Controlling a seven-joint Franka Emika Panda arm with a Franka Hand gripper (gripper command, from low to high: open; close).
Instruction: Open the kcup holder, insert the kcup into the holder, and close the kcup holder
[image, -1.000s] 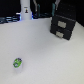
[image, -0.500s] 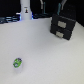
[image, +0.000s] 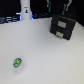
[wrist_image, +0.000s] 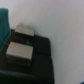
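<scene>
The kcup holder (image: 62, 26) is seen to be black, with two pale grey-beige rectangular recesses on its front. The kcup (image: 18, 63) is marked by a bright green top and a whitish body. The table (image: 45, 60) is plain white.
</scene>
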